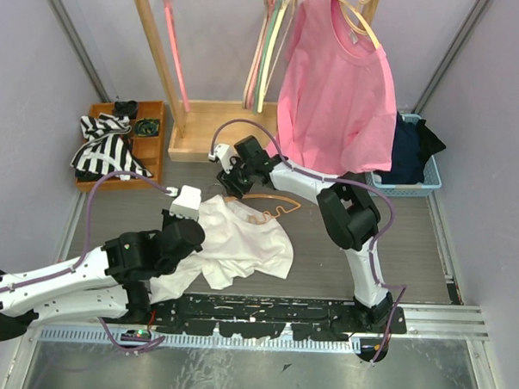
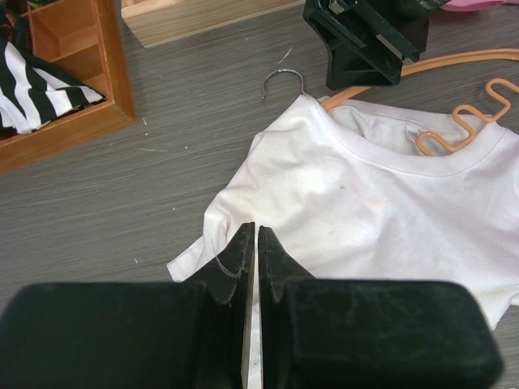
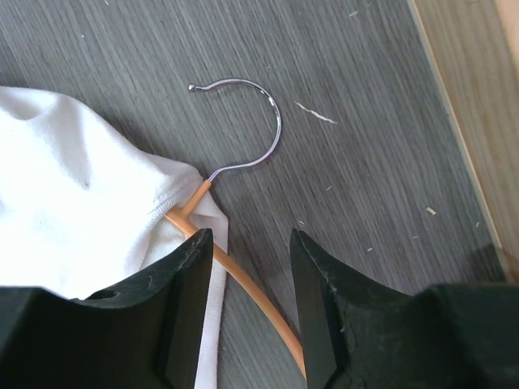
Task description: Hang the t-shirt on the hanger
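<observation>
The white t-shirt point(image 1: 240, 241) lies crumpled on the grey table. The orange hanger point(image 1: 272, 204) lies partly inside its neck, and its notched end shows in the collar opening point(image 2: 454, 130). The silver hook point(image 2: 284, 81) sticks out past the collar. My left gripper point(image 2: 256, 227) is shut at the shirt's near left edge, with white cloth showing between its fingers; in the top view it sits at the shirt's left side point(image 1: 198, 219). My right gripper point(image 3: 251, 235) is open and straddles the hanger's orange arm point(image 3: 243, 279) just below the hook point(image 3: 259, 138), beside the t-shirt's collar point(image 3: 73, 203).
A wooden tray point(image 1: 154, 147) at the back left holds a black-and-white striped cloth point(image 1: 107, 145). A wooden rack base point(image 1: 202, 127) stands behind, with a pink t-shirt point(image 1: 337, 94) and green and pink hangers point(image 1: 270, 48) hanging above. A blue basket point(image 1: 433, 172) of dark clothes is at the right.
</observation>
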`<state>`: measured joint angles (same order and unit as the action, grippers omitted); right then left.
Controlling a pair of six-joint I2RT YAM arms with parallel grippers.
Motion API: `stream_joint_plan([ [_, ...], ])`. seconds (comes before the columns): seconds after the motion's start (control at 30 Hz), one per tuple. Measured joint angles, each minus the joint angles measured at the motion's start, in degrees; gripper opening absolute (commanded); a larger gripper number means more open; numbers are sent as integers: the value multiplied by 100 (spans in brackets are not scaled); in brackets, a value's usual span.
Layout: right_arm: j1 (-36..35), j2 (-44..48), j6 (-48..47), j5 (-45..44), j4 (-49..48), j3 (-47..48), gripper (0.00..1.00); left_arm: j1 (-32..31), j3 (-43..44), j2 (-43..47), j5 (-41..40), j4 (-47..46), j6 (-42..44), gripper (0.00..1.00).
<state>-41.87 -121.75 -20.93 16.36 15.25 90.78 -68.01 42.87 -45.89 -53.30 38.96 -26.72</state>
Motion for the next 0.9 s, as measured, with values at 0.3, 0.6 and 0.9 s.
stream_joint_plan([
  [0.3, -28, -164, -81, -2, -48, 0, 48, 26, 0, 0, 0, 0, 11, 10],
  [0.6, -120, -247, -142, -140, -131, 48, 50, 37, 0, 0, 0, 0, 15, 10],
  [0.9, -120, -197, 37, -205, -223, -15, 51, 68, 0, 0, 0, -2, 55, 10],
])
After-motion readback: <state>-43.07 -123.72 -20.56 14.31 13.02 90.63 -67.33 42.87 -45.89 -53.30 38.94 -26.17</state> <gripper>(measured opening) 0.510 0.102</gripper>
